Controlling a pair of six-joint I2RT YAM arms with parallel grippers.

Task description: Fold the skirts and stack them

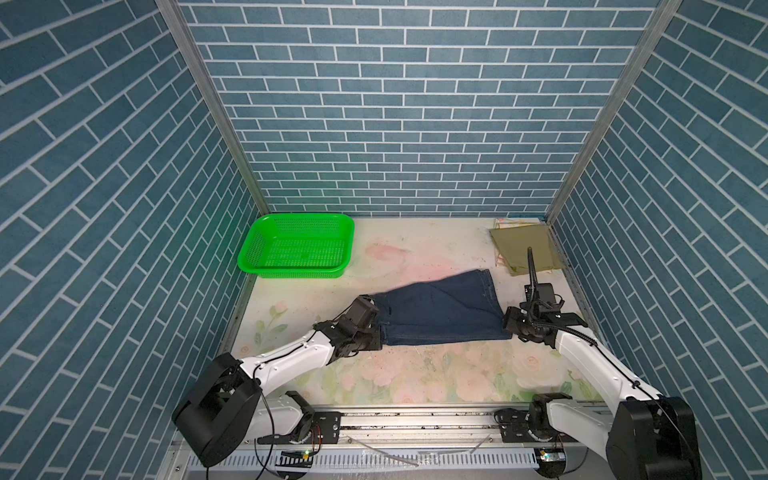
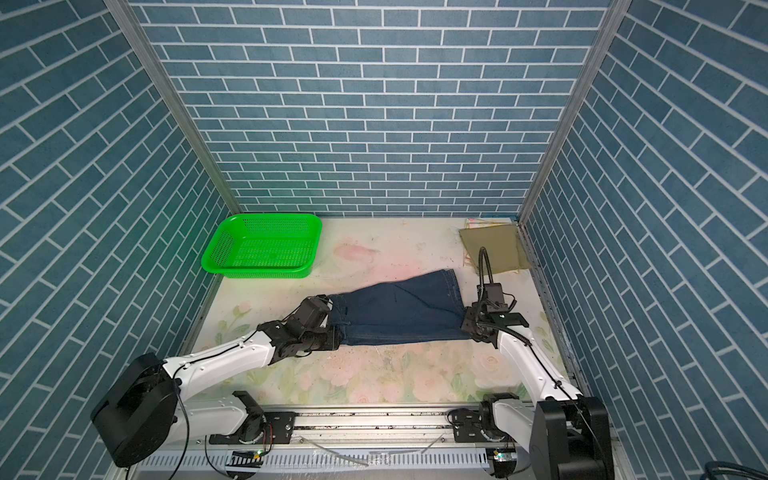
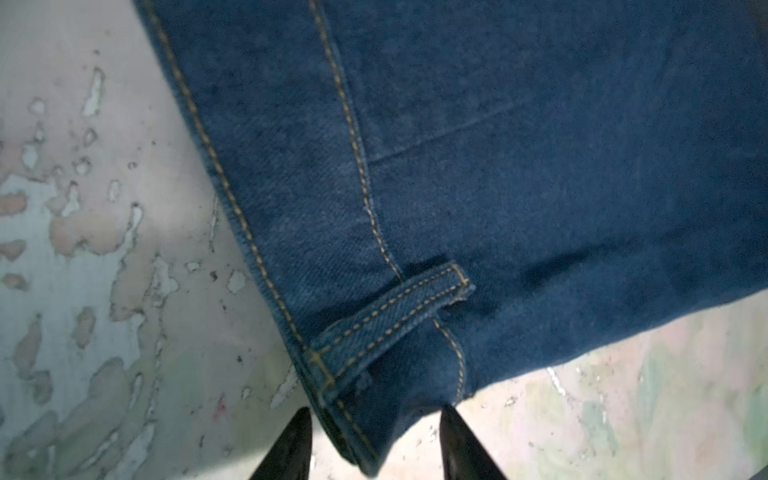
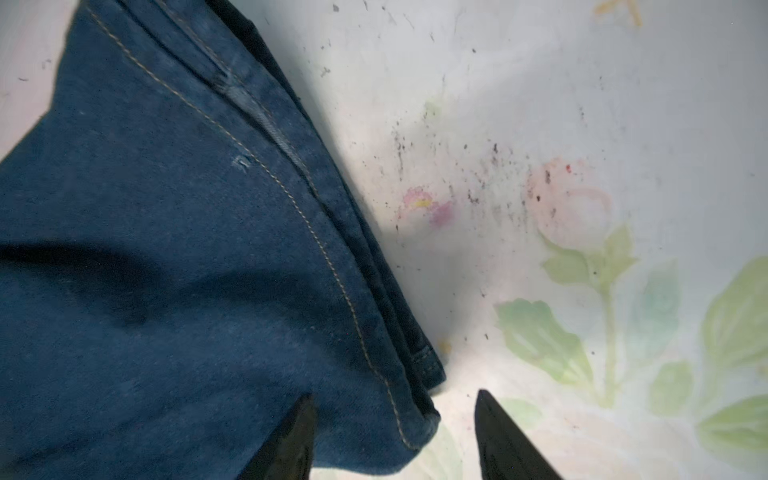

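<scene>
- The dark denim skirt [image 1: 440,309] lies flat in the middle of the worktop [image 1: 415,374]. It seems folded into a long band and is not yet stacked.
- The left hand [image 3: 376,411] is at its waistband corner, jaws apart, gripping nothing.
- The right hand [image 4: 395,395] is at the hem corner, jaws likewise spread.
- In the far right corner, the folded olive skirt [image 1: 525,249] rests on the pastel skirt [image 1: 501,223].
- Likely left: another fold, then stacking the denim there.
- A green basket [image 1: 291,272] stands far left.
</scene>
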